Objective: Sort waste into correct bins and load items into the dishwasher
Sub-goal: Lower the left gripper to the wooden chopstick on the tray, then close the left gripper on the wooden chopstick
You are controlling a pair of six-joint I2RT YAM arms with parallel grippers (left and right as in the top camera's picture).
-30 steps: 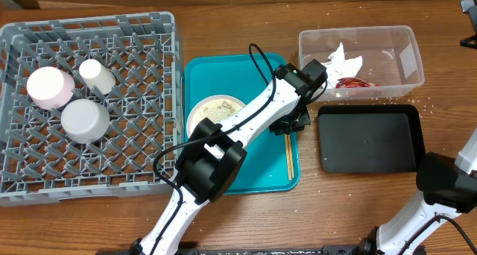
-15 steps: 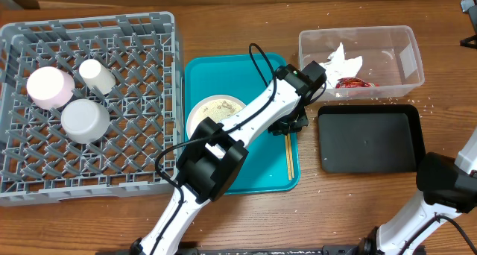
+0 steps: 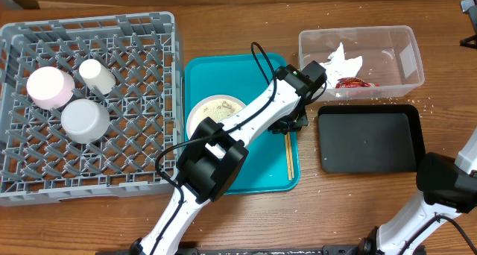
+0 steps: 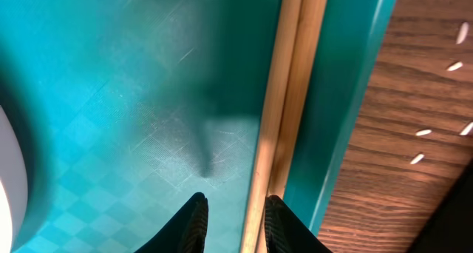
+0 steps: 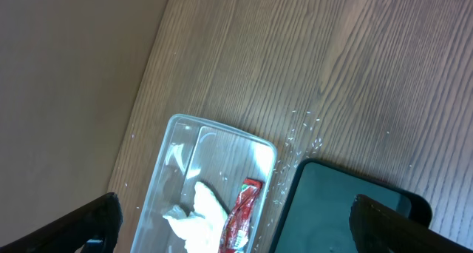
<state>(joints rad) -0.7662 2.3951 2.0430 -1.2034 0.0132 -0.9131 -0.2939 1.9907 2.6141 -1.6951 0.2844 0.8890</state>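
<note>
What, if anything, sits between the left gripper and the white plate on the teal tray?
Nothing visible. In the left wrist view, only the bare floor of the teal tray separates the left gripper from the rim of the white plate. The wooden chopsticks lie away from the plate, along the tray's wall.

Even, soft light overhead; the left wrist close-up is sharp, a dark shadow crossing the teal tray [image 4: 111, 83].

I see two thin, pale wooden chopsticks [image 4: 288, 98] lying side by side on the flat teal plastic serving tray [image 4: 111, 98]. They run lengthwise just below the left gripper [image 4: 233, 208], hard against the tray's raised rim. Past that rim, to the gripper's outer side, is the brown wood-grain table [image 4: 399, 135].
</note>
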